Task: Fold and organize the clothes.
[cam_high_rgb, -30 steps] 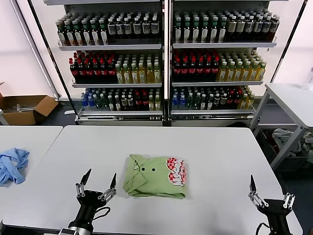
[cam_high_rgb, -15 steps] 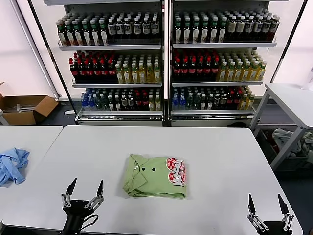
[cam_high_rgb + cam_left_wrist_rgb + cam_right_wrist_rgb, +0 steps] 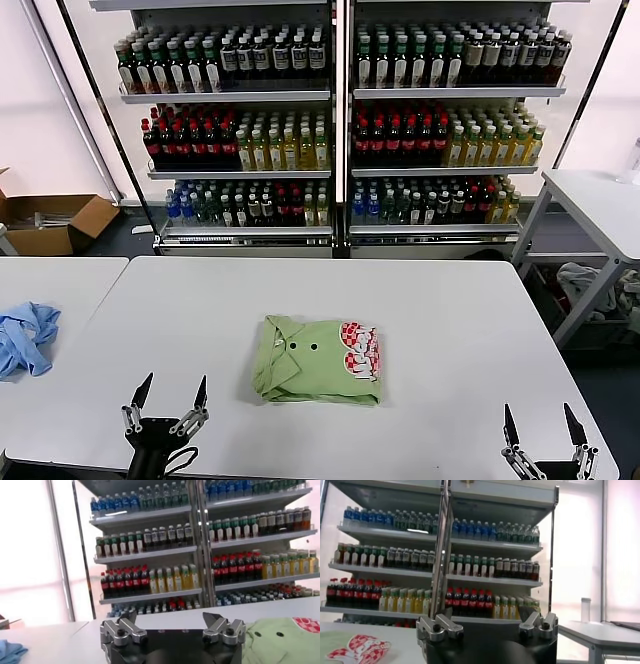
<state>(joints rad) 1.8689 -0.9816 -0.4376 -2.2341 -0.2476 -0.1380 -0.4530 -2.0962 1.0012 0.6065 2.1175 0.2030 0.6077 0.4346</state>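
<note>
While both grippers' jaws stand spread, the folded polo shirt (image 3: 318,361) lies on the white table (image 3: 440,310) before bottle shelves (image 3: 340,120).

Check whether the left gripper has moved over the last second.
Yes. The left gripper has pulled back toward the robot and leftward, away from the folded light green polo shirt, which lies unmoved.

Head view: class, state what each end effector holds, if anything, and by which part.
Nothing is held. The left end effector and right end effector are open at the table's near edge, apart from the folded green polo shirt.
</note>
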